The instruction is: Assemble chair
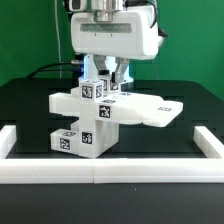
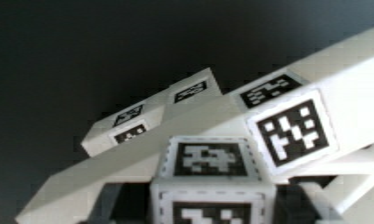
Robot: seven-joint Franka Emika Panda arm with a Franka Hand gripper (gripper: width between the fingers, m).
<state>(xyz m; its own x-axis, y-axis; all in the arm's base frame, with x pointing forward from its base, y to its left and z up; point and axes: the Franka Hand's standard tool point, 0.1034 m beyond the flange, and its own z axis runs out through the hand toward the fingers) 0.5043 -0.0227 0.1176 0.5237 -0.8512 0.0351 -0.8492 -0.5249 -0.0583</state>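
White rail point(image 1: 100, 172) runs along the near table edge. Behind the rail, at mid-table, stands the chair point(image 1: 95, 118): stacked tagged blocks with a flat slab point(image 1: 150, 110) projecting toward the exterior view's right. Above the chair, the gripper point(image 1: 108, 78) hangs with its fingers partly spread, straddling the chair's top block; firm contact cannot be confirmed. Wrist view shows tagged chair faces point(image 2: 210, 160) close below. Beyond the chair, green wall.

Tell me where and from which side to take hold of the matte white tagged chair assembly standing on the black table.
Grip the upright white post at the top of the chair assembly, coming from straight above: it stands clear and narrow between the gripper fingers, while the flat slab looks too wide.
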